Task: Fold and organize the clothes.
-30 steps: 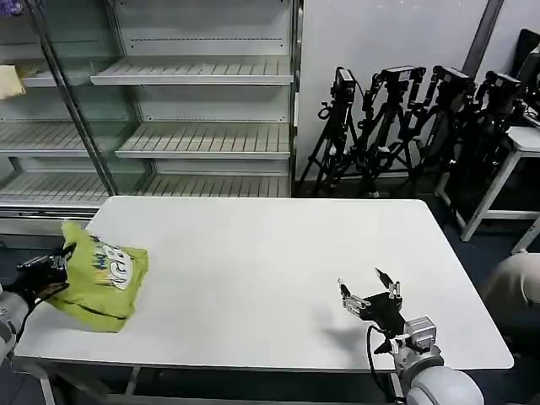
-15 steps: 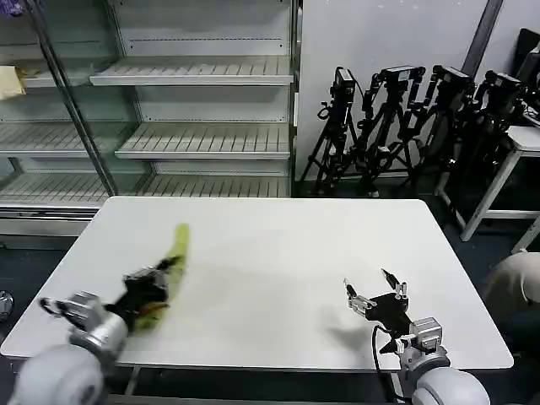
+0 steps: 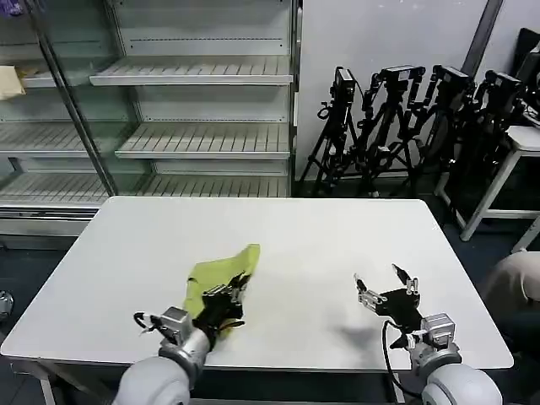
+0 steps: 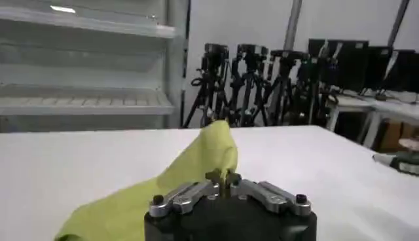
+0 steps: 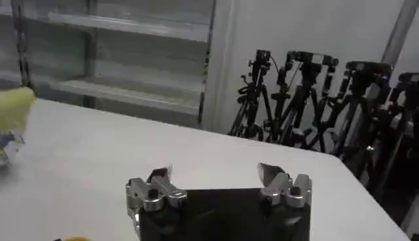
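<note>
The lime yellow-green clothes (image 3: 221,272) are held up over the white table (image 3: 278,236), left of the middle and near the front edge. My left gripper (image 3: 229,294) is shut on a fold of this fabric; in the left wrist view the cloth (image 4: 175,182) rises past the closed left gripper (image 4: 222,177) to a peak. My right gripper (image 3: 386,287) hovers open over the front right of the table, holding nothing; its fingers (image 5: 158,177) stand wide apart in the right wrist view, where a bit of the clothes (image 5: 13,110) shows at the edge.
Metal shelves (image 3: 194,76) stand behind the table. Black tripods (image 3: 396,118) cluster at the back right beside another white table (image 3: 525,139). A pale yellow cloth (image 3: 12,81) lies on a far left shelf.
My left gripper has carried the clothes from the table's left edge toward the front middle. The right gripper has drifted slightly right and stays open.
</note>
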